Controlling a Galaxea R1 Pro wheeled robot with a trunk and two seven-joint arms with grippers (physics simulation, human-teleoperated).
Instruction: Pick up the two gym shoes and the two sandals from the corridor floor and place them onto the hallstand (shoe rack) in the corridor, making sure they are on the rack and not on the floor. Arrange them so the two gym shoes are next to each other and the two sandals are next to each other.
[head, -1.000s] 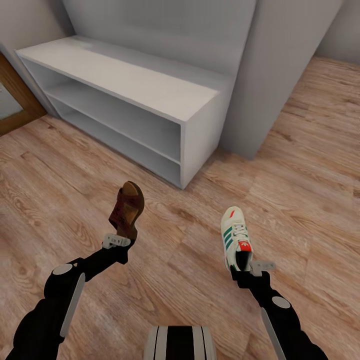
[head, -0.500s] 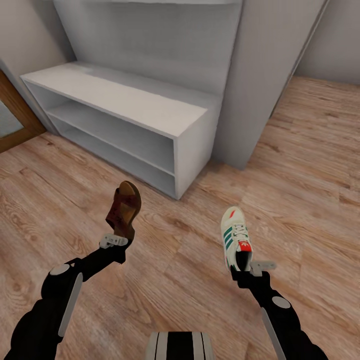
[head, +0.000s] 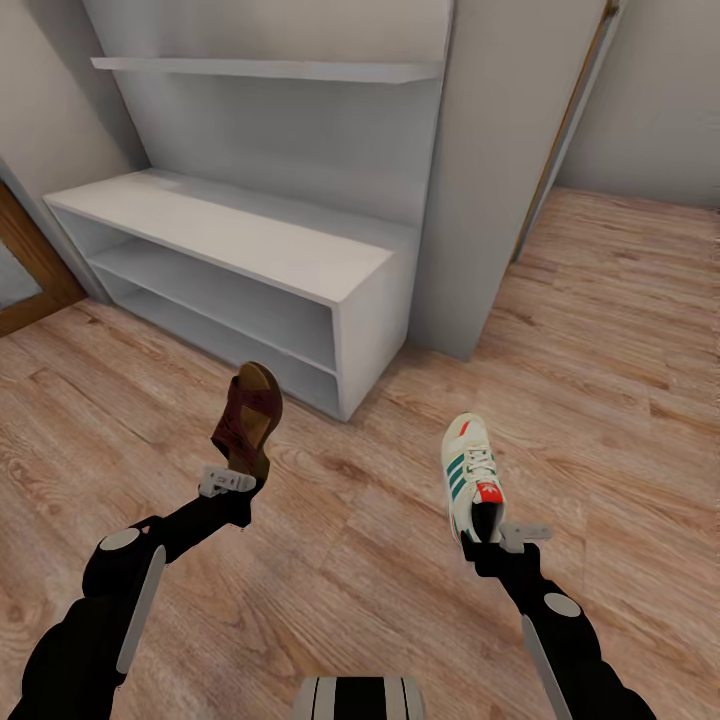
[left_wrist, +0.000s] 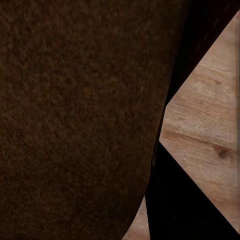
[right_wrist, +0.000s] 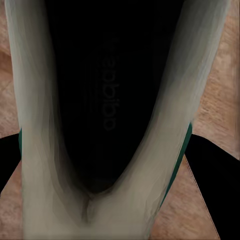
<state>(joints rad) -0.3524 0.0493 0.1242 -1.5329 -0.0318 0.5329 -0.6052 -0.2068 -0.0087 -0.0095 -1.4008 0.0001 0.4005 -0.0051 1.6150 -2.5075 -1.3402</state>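
Wood-plank corridor floor (head: 620, 400) runs past the hallstand (head: 250, 240) at 11 o'clock. Left gripper (head: 232, 482) grasps a sandal (head: 248, 420); right gripper (head: 497, 535) grips a gym shoe (head: 472, 475), its dark insole (right_wrist: 107, 90) seen from the wrist.

One sandal (head: 248, 420) is showing, one sneaker (head: 472, 472), two grippers — left (head: 232, 482), right (head: 500, 538) — and one rack (head: 250, 240) sitting far left.

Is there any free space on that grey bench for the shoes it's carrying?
Plenty. The hallstand top is bare from its left end to the tall grey panel, and both open shelf levels look bare too. Nowhere is crowded: the sandal and gym shoe are held over open floor.
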